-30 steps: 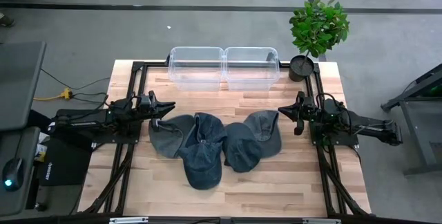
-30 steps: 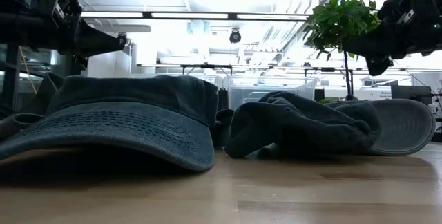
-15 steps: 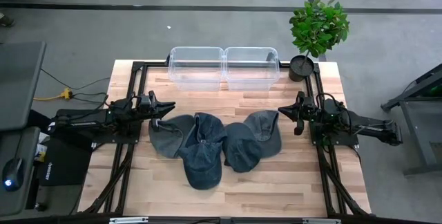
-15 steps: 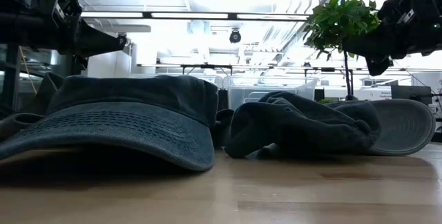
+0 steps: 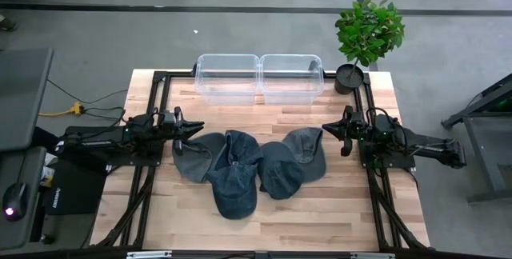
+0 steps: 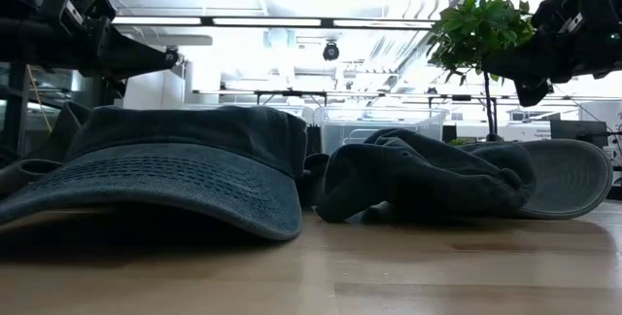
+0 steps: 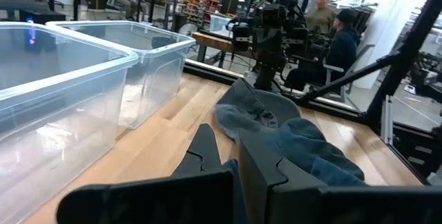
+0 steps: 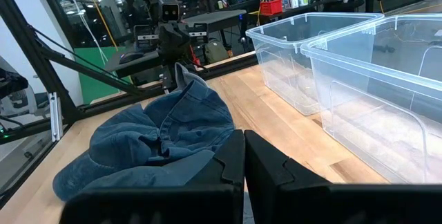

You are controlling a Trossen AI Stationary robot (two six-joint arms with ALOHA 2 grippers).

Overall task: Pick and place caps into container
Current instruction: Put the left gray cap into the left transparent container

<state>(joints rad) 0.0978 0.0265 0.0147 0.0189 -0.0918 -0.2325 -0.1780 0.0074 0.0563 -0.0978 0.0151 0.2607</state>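
Note:
Four floppy denim caps lie overlapping in a row mid-table. The two outer ones (image 5: 190, 157) (image 5: 309, 147) are faded grey-blue. The two inner ones (image 5: 237, 177) (image 5: 277, 171) are darker blue, and one brim (image 6: 165, 184) points at the near edge. My left gripper (image 5: 195, 126) (image 7: 222, 140) hovers shut just left of the row, above the table. My right gripper (image 5: 329, 129) (image 8: 244, 140) hovers shut just right of it. Both point at the caps (image 7: 276, 131) (image 8: 162, 137) and touch nothing.
Two clear plastic containers (image 5: 228, 78) (image 5: 292, 77) stand side by side at the far edge. A potted plant (image 5: 368, 35) stands at the far right corner. Black frame rails run along the table's left and right sides. Bare wood lies between caps and containers. People sit in the room beyond (image 7: 331, 27).

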